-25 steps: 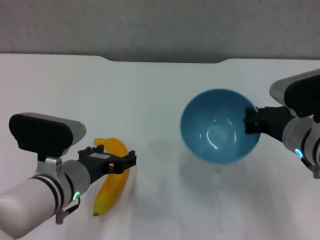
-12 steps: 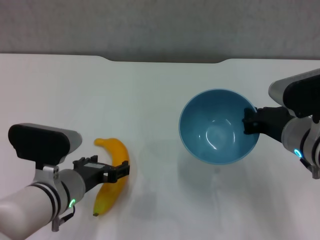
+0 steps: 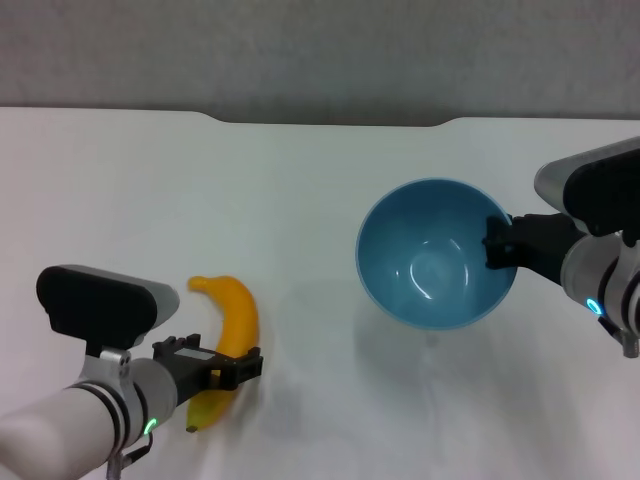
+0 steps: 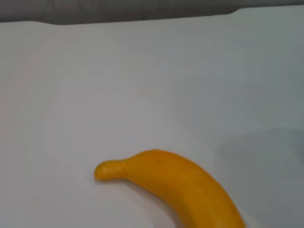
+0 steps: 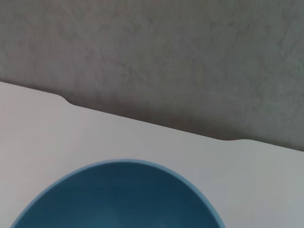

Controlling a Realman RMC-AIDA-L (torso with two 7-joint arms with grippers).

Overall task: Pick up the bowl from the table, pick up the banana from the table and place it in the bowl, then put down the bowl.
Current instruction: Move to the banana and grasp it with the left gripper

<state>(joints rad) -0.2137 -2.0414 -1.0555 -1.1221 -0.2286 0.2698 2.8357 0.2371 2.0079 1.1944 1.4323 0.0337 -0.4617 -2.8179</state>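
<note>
The light-blue bowl hangs tilted a little above the white table, with its shadow below it. My right gripper is shut on the bowl's right rim. The bowl's inside also fills the lower part of the right wrist view. The yellow-orange banana lies on the table at the front left. My left gripper is open and straddles the banana's lower half, close over it. The left wrist view shows the banana's stem end lying on the table.
The table's far edge has a notched cut-out against the grey wall. Bare white tabletop lies between the banana and the bowl.
My left gripper has moved back along the banana toward the table's near edge and lower, still open. The bowl in my right gripper has shifted very slightly left.
</note>
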